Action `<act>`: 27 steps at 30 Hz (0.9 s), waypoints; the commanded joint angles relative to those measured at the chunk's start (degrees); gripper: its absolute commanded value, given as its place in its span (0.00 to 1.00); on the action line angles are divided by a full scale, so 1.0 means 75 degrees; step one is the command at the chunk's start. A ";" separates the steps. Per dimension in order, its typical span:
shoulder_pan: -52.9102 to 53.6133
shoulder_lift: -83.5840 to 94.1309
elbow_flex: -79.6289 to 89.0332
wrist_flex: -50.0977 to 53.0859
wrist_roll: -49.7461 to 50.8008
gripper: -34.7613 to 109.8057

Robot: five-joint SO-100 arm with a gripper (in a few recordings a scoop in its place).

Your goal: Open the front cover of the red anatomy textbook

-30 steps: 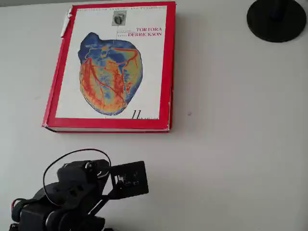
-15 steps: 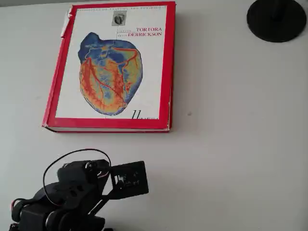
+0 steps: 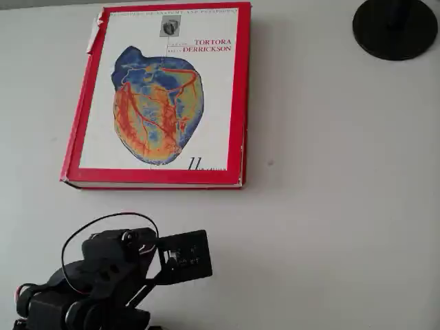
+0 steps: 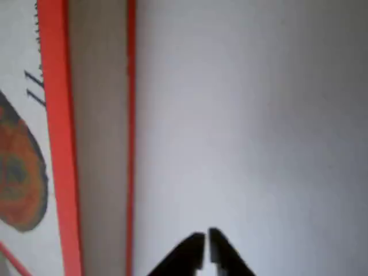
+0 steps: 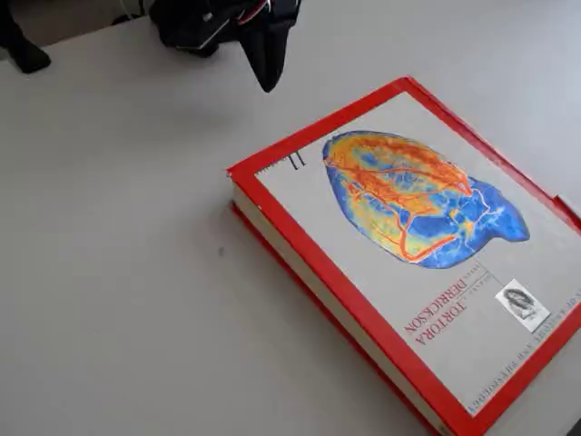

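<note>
Textbook, thick and rectangular, lies flat and shut on the smooth pale surface, its glossy front cover red-bordered white board with a blue-orange heart. A tan page block shows between the red edges in the wrist view. The tool, black and tapered, hangs well apart from the book, tips together. A black round base sits in the corner.

The book has a hard cover that looks smooth and a little shiny, red at the border and white in the middle. Its page edges look like dull tan paper. The table is plain, pale and matt, with no shine. The gripper looks like black matt plastic. The round black base looks dull too.
</note>
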State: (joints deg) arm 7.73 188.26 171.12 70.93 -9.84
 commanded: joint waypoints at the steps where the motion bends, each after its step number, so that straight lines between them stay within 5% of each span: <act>1: 0.0047 0.0012 -0.0023 -0.0059 0.0070 0.24; 27: -0.0094 0.0012 -0.0023 -0.0059 -0.0059 0.24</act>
State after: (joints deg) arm 7.73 188.26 171.12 70.93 -9.93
